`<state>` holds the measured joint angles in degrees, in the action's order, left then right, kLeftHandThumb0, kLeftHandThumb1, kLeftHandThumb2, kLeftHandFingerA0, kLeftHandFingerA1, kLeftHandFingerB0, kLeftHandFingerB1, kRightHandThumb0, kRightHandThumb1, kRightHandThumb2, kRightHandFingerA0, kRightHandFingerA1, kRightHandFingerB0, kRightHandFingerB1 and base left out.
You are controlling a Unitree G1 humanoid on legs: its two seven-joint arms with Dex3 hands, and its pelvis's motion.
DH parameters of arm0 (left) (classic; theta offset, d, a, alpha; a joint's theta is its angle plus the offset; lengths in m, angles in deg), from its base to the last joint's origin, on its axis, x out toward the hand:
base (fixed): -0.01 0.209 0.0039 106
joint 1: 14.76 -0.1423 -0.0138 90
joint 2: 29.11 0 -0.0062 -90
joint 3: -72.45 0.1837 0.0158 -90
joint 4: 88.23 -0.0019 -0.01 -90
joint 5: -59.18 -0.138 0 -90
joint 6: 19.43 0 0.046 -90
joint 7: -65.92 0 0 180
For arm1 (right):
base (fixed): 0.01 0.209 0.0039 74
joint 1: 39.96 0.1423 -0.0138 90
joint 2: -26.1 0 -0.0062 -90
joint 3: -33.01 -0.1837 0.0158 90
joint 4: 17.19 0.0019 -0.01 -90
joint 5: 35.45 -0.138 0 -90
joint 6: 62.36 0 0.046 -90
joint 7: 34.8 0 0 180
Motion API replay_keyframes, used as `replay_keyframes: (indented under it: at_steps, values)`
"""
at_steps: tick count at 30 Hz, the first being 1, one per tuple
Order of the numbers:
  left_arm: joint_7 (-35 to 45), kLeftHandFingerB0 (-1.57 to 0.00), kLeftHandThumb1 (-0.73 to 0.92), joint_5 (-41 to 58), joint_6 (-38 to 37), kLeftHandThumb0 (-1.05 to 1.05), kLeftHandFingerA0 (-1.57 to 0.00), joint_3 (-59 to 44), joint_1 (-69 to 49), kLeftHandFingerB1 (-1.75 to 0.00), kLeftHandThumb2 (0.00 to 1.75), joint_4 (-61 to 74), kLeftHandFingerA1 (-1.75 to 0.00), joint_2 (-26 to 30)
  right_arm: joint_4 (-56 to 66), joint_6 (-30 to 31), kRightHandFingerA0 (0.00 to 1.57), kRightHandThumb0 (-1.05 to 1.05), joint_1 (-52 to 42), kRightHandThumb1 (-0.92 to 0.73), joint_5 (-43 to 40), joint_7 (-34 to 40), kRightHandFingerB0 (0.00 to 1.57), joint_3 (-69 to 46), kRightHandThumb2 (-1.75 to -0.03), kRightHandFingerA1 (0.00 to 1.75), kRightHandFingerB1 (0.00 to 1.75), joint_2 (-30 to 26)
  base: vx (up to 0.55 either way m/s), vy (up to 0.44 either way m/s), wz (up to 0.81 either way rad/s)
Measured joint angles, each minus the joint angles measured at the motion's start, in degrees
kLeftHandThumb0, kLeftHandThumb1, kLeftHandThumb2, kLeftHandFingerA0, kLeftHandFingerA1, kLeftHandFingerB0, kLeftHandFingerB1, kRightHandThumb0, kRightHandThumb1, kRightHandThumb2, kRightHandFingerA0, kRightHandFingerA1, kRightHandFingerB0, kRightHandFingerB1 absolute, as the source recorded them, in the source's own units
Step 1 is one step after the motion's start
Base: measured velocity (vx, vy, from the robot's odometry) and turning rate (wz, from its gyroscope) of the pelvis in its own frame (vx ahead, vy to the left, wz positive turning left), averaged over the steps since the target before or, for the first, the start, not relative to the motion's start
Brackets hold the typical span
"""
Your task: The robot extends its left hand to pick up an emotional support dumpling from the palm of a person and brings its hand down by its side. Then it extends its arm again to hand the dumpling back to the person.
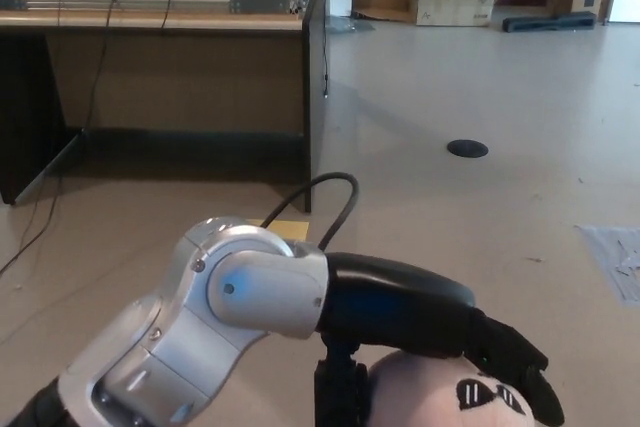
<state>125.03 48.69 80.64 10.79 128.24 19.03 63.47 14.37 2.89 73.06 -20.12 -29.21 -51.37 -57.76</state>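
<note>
Your left robot hand (470,332), black with thick fingers, is closed over the top of the pale pink, soft plush dumpling with a black stitched face (450,392), which sits at the bottom edge of the head view, right of centre. The fingers (520,362) curl down over the dumpling's far side. The thumb is hidden beneath the hand, so you cannot confirm how fully the grasp wraps the toy; it reads as a hold, not a hover. The silver forearm and wrist (235,297) lie low across the frame from the lower left. No person's palm shows, and the right robot hand is not in view.

Judgement: you are in the grasping part of the task, with the dumpling in hand and the arm low.

To do the step well, keep the closing pressure even; the plush will likely compress and could slip out from under a top grip if the wrist rolls. Move the arm smoothly, without jerks. Watch the black cable (335,197) looping off the wrist, and keep clear of the wooden desk (180,57) at the upper left.
</note>
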Motion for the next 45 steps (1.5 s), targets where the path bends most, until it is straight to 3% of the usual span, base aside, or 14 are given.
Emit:
replay_keyframes:
  at_steps: [13,14,16,18,19,20,21,22,23,24,25,28,34,45]
  values:
    - [-5.05,-0.71,-0.01,1.99,3.86,-0.06,-0.81,-7.57,-4.11,-0.41,0.41,0.61,-0.52,-3.76,-0.04,0.1,0.58,-0.51,0.0,-0.73,0.22,0.05,0.47,-0.01,-0.63,0.5,0.39,0.0,0.0,0.0,0.0]
    - [-5.34,-0.94,0.69,2.46,4.81,-0.25,-0.96,-8.4,-4.33,-0.65,0.63,0.58,-1.02,-4.03,-0.04,0.1,0.71,-0.79,0.0,-0.84,0.23,0.05,0.6,-0.01,-0.65,0.86,0.57,0.0,0.0,0.0,0.0]
    - [-5.48,-0.94,0.69,3.16,6.56,-0.25,-0.99,-9.6,-4.43,-0.66,0.63,0.42,-1.01,-4.31,-0.03,-0.07,0.93,-0.61,0.0,-0.76,0.34,0.49,0.77,0.06,-0.63,0.7,0.53,0.05,0.0,0.0,0.0]
    - [-5.5,-0.95,0.68,4.14,8.18,-0.2,-0.97,-10.46,-4.55,-0.67,0.66,0.02,-1.01,-4.81,-0.16,-1.02,0.92,-0.52,-0.01,-0.73,0.28,0.7,0.89,-0.08,-0.62,0.94,0.53,0.06,0.0,0.0,0.0]
    - [-5.5,-0.95,0.68,4.56,8.94,-0.18,-0.98,-10.79,-4.61,-0.63,0.64,-0.17,-0.98,-5.01,-0.17,-1.51,0.88,-0.55,-0.02,-0.63,0.27,0.77,0.77,-0.12,-1.05,0.85,0.7,0.07,0.0,0.0,0.0]
    - [-5.5,-0.95,0.68,5.06,9.77,-0.18,-0.98,-11.18,-4.67,-0.63,0.64,-0.4,-0.98,-5.24,-0.17,-2.07,0.88,-0.55,-0.06,-0.63,0.21,0.77,0.77,-0.24,-1.05,0.85,0.7,0.08,0.0,0.0,0.0]
    - [-5.5,-0.95,0.69,5.46,10.63,-0.17,-0.99,-11.55,-4.78,-0.63,0.64,-0.56,-0.99,-5.49,-0.23,-2.58,0.92,-0.54,-0.06,-0.73,0.17,0.77,0.82,-0.34,-0.62,0.74,0.57,0.11,0.0,0.0,0.0]
    - [-5.5,-0.95,0.69,5.91,11.46,-0.17,-0.99,-11.87,-4.92,-0.62,0.63,-0.72,-0.99,-5.73,-0.33,-3.02,0.91,-0.59,-0.06,-0.75,0.14,0.77,0.84,-0.44,-0.62,0.85,0.56,0.15,0.0,0.0,0.0]
    - [-5.5,-0.95,0.7,6.42,12.28,-0.17,-0.99,-12.18,-5.08,-0.62,0.63,-0.86,-1.0,-5.96,-0.46,-3.4,0.85,-0.48,-0.06,-0.6,0.11,0.77,0.74,-0.52,-1.03,0.85,0.7,0.19,0.0,0.0,0.0]
    - [-5.51,-0.95,0.7,6.97,13.29,-0.17,-0.99,-12.58,-5.36,-0.62,0.63,-1.04,-1.0,-6.25,-0.57,-3.73,0.85,-0.48,-0.06,-0.6,0.07,0.77,0.74,-0.6,-1.03,0.85,0.7,0.24,0.0,0.0,0.0]
    - [-5.54,-0.95,0.69,7.34,14.0,-0.17,-0.99,-12.92,-5.62,-0.62,0.63,-1.19,-1.0,-6.48,-0.67,-3.91,0.92,-0.49,-0.05,-0.75,0.07,0.79,0.81,-0.62,-0.63,0.78,0.53,0.26,0.0,0.0,0.0]
    - [-6.05,-0.96,0.7,8.75,16.81,-0.16,-0.98,-13.91,-7.03,-0.6,0.61,-1.47,-0.98,-7.29,-0.76,-4.62,0.95,-0.5,-0.05,-0.74,0.14,1.08,0.84,-0.64,-0.62,0.87,0.57,0.24,0.0,0.0,0.0]
    - [-8.87,-0.94,0.69,11.27,21.02,-0.12,-1.03,-16.59,-11.4,-0.66,0.6,-0.51,-0.99,-10.01,-0.82,-6.05,0.96,-0.61,0.11,-0.75,0.22,1.34,0.61,-0.74,-0.64,0.57,0.44,0.09,0.0,0.0,0.0]
    - [-15.54,-0.94,0.73,20.79,28.03,-0.21,-0.94,-36.62,-12.17,-0.53,0.62,0.44,-0.88,-14.84,-0.6,-5.06,1.01,-0.55,0.66,-0.74,0.35,1.83,0.68,-0.68,-0.63,0.63,0.45,0.15,0.0,0.0,0.0]
